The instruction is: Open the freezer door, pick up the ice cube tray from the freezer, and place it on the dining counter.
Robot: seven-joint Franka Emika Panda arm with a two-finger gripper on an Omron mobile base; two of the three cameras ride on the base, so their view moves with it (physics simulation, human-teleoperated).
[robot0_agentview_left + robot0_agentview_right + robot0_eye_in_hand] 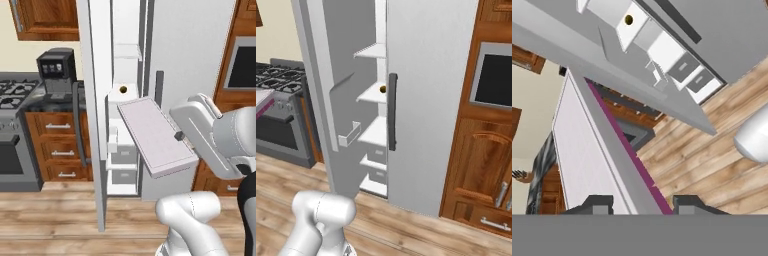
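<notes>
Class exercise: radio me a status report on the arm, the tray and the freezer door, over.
Gripper shut on the flat pale pinkish-white ice cube tray, held clear of the freezer. Tall light-grey freezer door open. Nothing blocking, over.

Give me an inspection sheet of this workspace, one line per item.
Surface: wooden floor; nothing seen on it.
Job's things: freezer door swung open; freezer shows white shelves and drawers; ice cube tray out of the freezer, held tilted in the air.
Clutter: small round ball on a freezer shelf.
Grippers: claw shut on the tray's edge.
Cables: nothing seen.
Surroundings: stove, coffee machine, wooden cabinets, wall oven.
</notes>
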